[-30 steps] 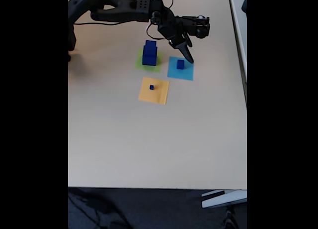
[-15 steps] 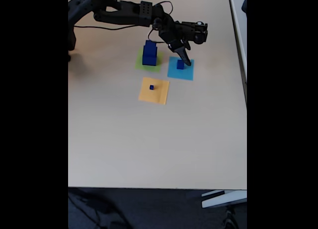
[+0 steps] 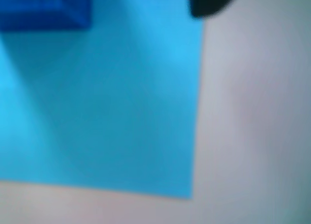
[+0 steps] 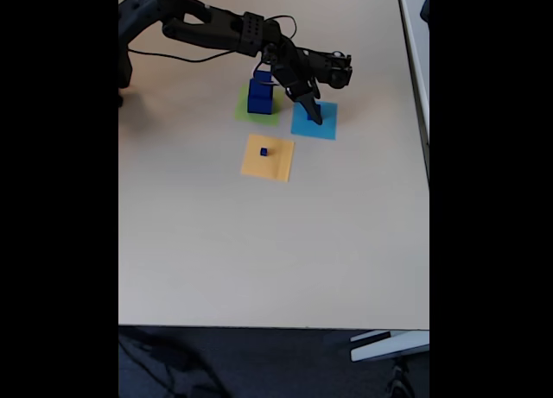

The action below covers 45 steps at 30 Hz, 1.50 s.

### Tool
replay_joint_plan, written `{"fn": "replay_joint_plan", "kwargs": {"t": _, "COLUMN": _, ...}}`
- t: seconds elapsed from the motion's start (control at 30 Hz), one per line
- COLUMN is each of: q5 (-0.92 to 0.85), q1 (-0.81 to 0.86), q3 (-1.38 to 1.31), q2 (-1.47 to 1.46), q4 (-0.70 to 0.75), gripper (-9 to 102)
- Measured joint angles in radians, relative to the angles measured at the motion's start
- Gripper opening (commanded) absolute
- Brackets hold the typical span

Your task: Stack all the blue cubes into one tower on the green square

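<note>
Two blue cubes [image 4: 259,94] stand stacked on the green square [image 4: 268,118], the smaller one on top. A tiny blue cube [image 4: 263,152] sits on the orange square [image 4: 276,163]. My gripper [image 4: 312,113] has come down onto the cyan square [image 4: 325,129], and its fingers cover the small cube there in the fixed view. The wrist view shows that blue cube [image 3: 43,10] at the top left on the cyan paper [image 3: 107,102]. One dark fingertip [image 3: 211,3] stands apart from it to the right. The jaws look open around the cube.
The arm [image 4: 216,27] reaches in from the top left, just behind the stack. The beige table [image 4: 259,243] stretches wide below the squares. Its right edge [image 4: 429,156] lies well away from them.
The gripper has swung left and down, from above the cyan square's far corner onto the small cube. The cubes have not moved.
</note>
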Motion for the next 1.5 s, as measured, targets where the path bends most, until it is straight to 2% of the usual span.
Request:
{"fn": "replay_joint_plan", "kwargs": {"t": 0.3, "q5": -0.003, "q1": 0.0, "q3": 0.011, "q2": 0.0, "q4": 0.0, "gripper": 24}}
{"fn": "replay_joint_plan", "kwargs": {"t": 1.1, "q5": -0.037, "q1": 0.017, "q3": 0.018, "q2": 0.002, "q4": -0.002, "gripper": 11}}
{"fn": "replay_joint_plan", "kwargs": {"t": 1.33, "q5": -0.067, "q1": 0.021, "q3": -0.037, "q2": 0.005, "q4": 0.133, "gripper": 8}}
{"fn": "replay_joint_plan", "kwargs": {"t": 1.5, "q5": -0.084, "q1": 0.037, "q3": -0.049, "q2": 0.023, "q4": 0.169, "gripper": 6}}
